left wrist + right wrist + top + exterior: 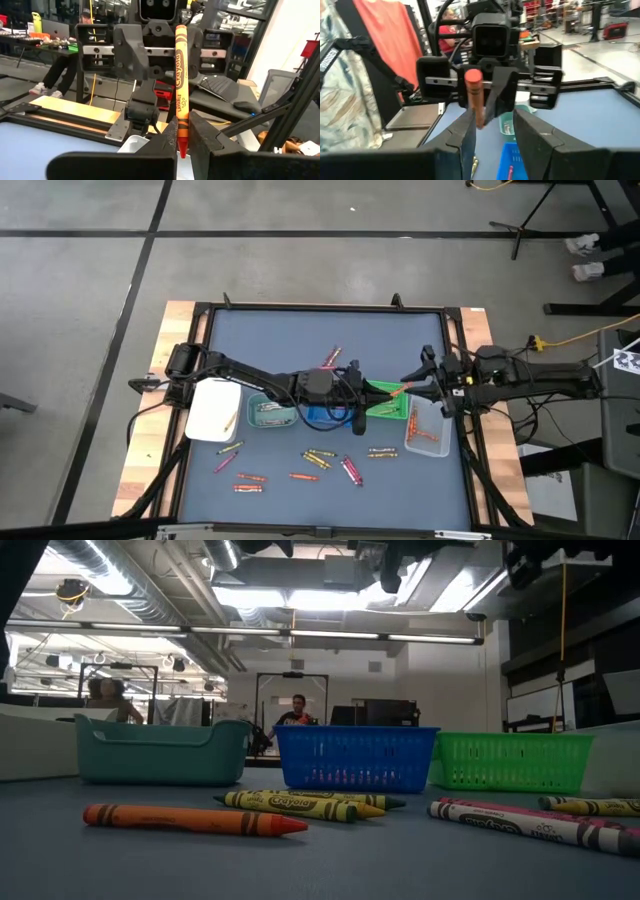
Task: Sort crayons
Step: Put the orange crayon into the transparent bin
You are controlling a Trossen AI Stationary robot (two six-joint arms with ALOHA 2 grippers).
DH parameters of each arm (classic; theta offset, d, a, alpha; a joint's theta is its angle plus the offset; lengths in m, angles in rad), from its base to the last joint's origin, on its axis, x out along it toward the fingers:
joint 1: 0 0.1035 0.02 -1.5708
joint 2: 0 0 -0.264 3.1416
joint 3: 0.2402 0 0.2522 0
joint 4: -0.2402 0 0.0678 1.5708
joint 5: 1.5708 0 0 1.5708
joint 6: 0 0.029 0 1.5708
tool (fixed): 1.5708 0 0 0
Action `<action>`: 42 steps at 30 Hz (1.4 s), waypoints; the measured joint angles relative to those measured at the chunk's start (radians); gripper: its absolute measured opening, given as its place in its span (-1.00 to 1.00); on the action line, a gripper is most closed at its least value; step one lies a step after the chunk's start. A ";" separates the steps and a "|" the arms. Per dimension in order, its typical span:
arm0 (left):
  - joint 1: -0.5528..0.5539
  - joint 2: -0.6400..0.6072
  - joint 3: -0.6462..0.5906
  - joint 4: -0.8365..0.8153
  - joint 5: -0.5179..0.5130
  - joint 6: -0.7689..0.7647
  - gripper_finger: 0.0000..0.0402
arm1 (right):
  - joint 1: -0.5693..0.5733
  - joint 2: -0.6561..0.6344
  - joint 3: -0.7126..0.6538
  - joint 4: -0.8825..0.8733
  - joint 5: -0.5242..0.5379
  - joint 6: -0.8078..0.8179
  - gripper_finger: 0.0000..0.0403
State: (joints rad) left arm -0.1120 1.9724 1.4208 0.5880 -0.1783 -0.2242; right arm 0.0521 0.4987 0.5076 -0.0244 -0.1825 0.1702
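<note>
In the middle of the high view the two arms meet tip to tip above the row of trays, with an orange crayon (pixel 397 391) bridging the gap between them. The left gripper (pixel 362 402) has its fingers (pixel 170 142) clenched on that crayon near its pointed end, so it stands upright in the left wrist view. The right gripper (pixel 410 387) faces it from the right; its fingers (pixel 466 135) are spread, and the crayon's blunt end sits beside one of them with a wide gap to the other, though whether it touches that finger cannot be told. Below the arms lie a white tray (pixel 213 411) at left, then a teal tray (pixel 270 412), a blue tray (pixel 325 418), a green tray (pixel 388 400) and a clear tray (pixel 427 430) at right holding orange crayons. Loose crayons (pixel 318 459) are scattered over the blue table (pixel 300 340) in the lower middle of the frame, and a few more (pixel 331 357) lie above the arms. The low view shows an orange, yellow and pink one lying in front of the trays
</note>
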 joint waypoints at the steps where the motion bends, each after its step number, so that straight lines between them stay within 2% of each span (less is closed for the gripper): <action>1: 0.000 0.000 0.000 0.000 0.000 0.000 -0.95 | 0.000 0.016 0.000 0.007 -0.016 -0.008 -0.35; 6: 0.000 0.000 0.000 -0.003 0.000 0.000 -0.95 | 0.000 0.070 0.000 0.047 -0.073 -0.021 -0.35; 14: 0.000 0.000 0.000 -0.007 0.000 0.000 -0.95 | 0.000 0.133 0.000 0.150 -0.073 -0.022 -0.35; 23: 0.000 0.000 0.000 -0.037 0.000 0.000 -0.95 | 0.000 0.134 0.000 0.151 -0.073 -0.022 -0.35; 27: 0.000 0.000 0.000 -0.037 0.000 0.000 -0.95 | 0.000 0.134 0.000 0.150 -0.073 -0.022 -0.47; 36: 0.000 0.000 0.000 -0.038 -0.001 -0.001 -0.95 | 0.000 0.134 0.000 0.149 -0.073 -0.022 -0.89; 39: 0.000 0.000 0.000 -0.038 -0.001 -0.003 -0.95 | 0.000 0.134 0.000 0.149 -0.073 -0.021 -0.93; 42: 0.000 0.000 0.000 -0.038 -0.001 -0.003 -0.95 | 0.000 0.134 0.000 0.149 -0.073 -0.012 -0.89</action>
State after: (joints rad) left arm -0.1120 1.9724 1.4208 0.5499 -0.1795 -0.2268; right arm 0.0521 0.6327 0.5076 0.1242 -0.2550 0.1581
